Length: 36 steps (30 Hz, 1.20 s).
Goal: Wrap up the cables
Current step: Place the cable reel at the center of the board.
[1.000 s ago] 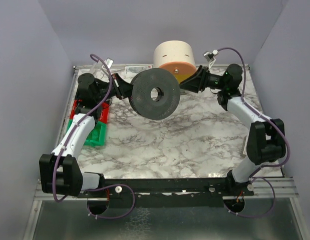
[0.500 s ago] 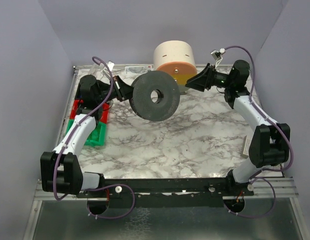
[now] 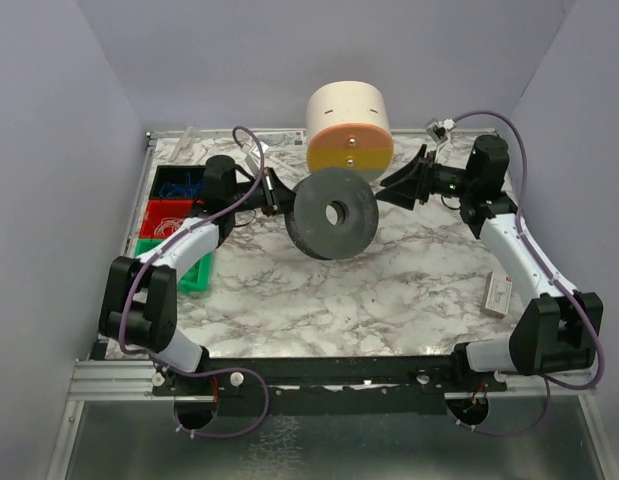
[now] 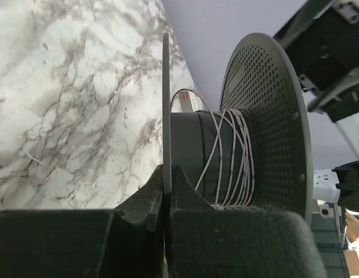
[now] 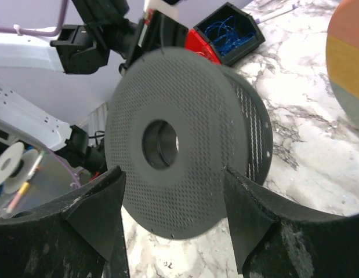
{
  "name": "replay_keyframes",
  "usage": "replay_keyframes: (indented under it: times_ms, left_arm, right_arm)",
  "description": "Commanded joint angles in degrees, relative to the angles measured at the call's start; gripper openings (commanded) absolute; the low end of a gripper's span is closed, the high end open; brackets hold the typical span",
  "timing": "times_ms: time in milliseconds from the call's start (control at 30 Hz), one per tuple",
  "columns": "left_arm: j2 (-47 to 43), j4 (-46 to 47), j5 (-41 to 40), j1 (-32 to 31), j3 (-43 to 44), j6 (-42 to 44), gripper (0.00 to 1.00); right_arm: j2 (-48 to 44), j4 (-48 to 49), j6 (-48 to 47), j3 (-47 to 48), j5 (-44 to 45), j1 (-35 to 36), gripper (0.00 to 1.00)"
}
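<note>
Spool: a dark grey spool [image 3: 334,213] is held up on edge just toward 12 o'clock from the middle of the marbled desk [image 3: 319,300], with its holed face to the overhead camera. Its rim is clear of the desk.
Cables: thin pale cables [image 4: 228,156] lie in loose, crossing turns round the spool's hub, between the two flanges. One strand arcs up off the hub toward the nearer flange.
Left end effector: the left end effector [image 4: 166,174] is at the spool's 9 o'clock, pinched narrow on the edge of the thin nearer flange, one finger on each side.
Right end effector: the right end effector [image 5: 173,174] is at the spool's 3 o'clock, its fingers spread wide with nothing between them. They face the perforated flange, near it but apart.
Cylinder: a cream cylinder [image 3: 347,125] with an orange and yellow face sits at the spool's 12 o'clock.
Bins: at the desk's 9 o'clock edge stand a black bin [image 3: 159,180] with blue contents, a red bin [image 3: 154,208] and a green bin [image 3: 194,275].
White block: a small white block [image 3: 498,293] lies at the desk's 3 o'clock edge.
</note>
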Motion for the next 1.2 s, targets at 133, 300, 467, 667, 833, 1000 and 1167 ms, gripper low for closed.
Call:
replay_keyframes:
  times_ms: [133, 300, 467, 667, 833, 1000, 1167]
  left_arm:
    - [8.7, 5.0, -1.3, -5.1, -1.1, 1.5, 0.0]
    - [15.6, 6.2, -2.7, -6.7, -0.8, 1.0, 0.0]
    - [20.9, 6.3, -5.6, -7.7, -0.2, 0.9, 0.0]
    - [27.2, 6.3, -6.1, -8.8, 2.2, 0.4, 0.0]
    - [30.5, 6.3, -6.1, -9.1, 3.4, 0.2, 0.09]
    - [31.5, 6.3, -5.9, -9.0, 3.8, 0.7, 0.21]
    - [31.4, 6.2, -6.4, -8.8, 3.3, 1.2, 0.36]
  right_arm:
    - [-8.1, -13.8, -11.7, -1.4, 10.5, -2.2, 0.73]
    - [-10.1, -12.3, -12.5, -3.6, 12.8, -4.3, 0.73]
    - [-10.4, -11.3, -13.5, -4.4, 13.1, -4.7, 0.73]
    - [-10.1, -10.9, -14.4, -5.1, 12.7, -4.6, 0.73]
    - [-9.9, -11.0, -14.8, -5.2, 11.8, -4.6, 0.73]
    - [-9.8, -11.1, -15.2, -5.3, 11.0, -4.6, 0.73]
    - [-9.7, -11.2, -15.1, -5.4, 10.5, -4.6, 0.73]
